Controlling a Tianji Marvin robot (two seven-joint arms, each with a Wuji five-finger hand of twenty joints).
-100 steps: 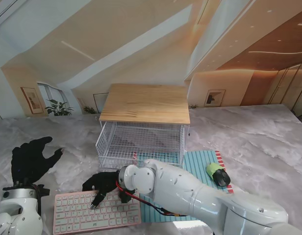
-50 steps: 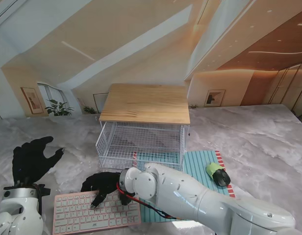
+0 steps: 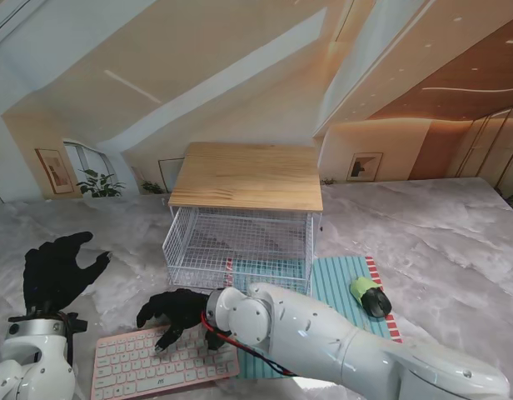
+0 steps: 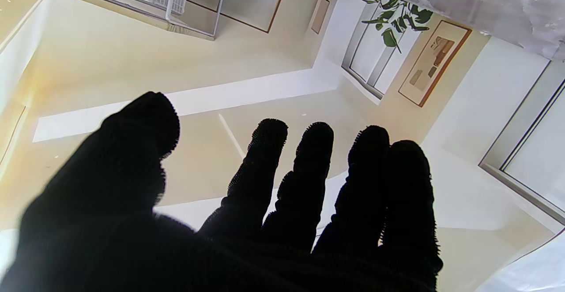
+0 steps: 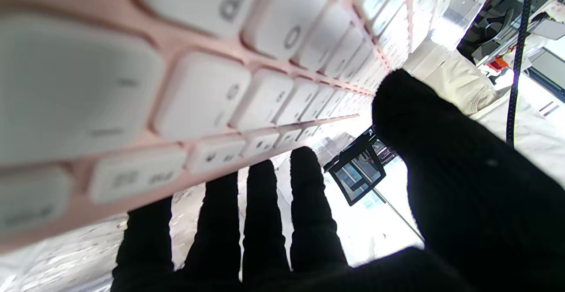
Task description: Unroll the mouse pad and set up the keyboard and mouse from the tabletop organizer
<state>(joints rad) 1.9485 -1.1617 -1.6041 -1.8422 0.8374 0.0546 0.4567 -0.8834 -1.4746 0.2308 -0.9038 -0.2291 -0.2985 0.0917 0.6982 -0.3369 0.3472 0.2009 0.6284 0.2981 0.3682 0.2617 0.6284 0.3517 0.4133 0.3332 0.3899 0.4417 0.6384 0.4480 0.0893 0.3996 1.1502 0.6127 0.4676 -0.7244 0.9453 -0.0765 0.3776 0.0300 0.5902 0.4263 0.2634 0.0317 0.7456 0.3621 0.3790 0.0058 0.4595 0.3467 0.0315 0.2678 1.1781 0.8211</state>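
Gripping pink keyboard far edge: right hand; left hand spread, empty.

left robot hand: raised, fingers spread | right robot hand: lowered, fingers extended

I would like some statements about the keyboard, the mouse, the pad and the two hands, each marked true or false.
1. The pink keyboard lies on the table, nearer to me than the wire organizer. True.
2. The mouse is inside the organizer. False: it sits on the striped mouse pad, to the right of the organizer.
3. The right hand is at the far edge of the keyboard. True.
4. The left hand holds the mouse. False: it holds nothing, with fingers spread, off to the left of the keyboard.
5. The mouse pad is rolled up. False: it lies flat on the table.
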